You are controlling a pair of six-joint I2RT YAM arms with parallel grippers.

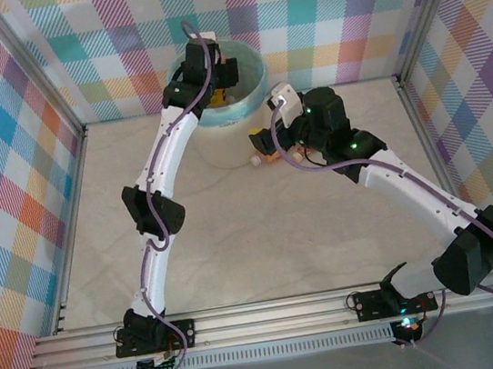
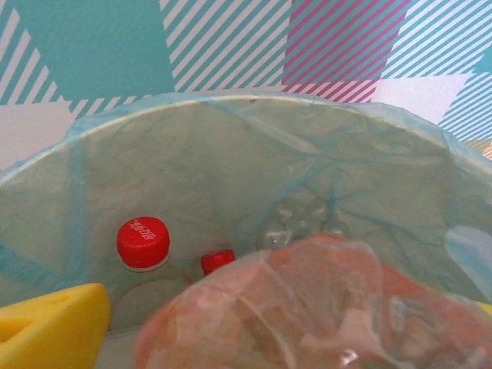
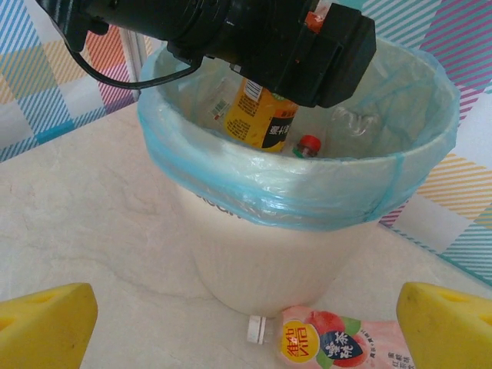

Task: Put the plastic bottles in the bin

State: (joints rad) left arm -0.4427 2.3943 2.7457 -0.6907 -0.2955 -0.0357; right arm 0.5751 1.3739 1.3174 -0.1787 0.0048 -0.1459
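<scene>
Overhead, the left gripper (image 1: 215,90) hangs above the bin (image 3: 292,254), an orange-yellow bottle (image 3: 260,117) just below its fingers, though its own body hides whether they clamp it; in its wrist view red caps (image 2: 143,244) show beyond a blurred bottle. The right gripper (image 3: 246,324) gapes wide, the pink bottle (image 3: 338,344) lying between its fingers, nearer the right one, its base cut off.

The left arm (image 1: 158,174) is reaching to the upper middle of the top view, left gripper (image 1: 219,85) clamping a bottle (image 3: 260,115). The right arm (image 1: 412,189) is bending toward centre, right gripper (image 3: 246,319) gaping wide.
</scene>
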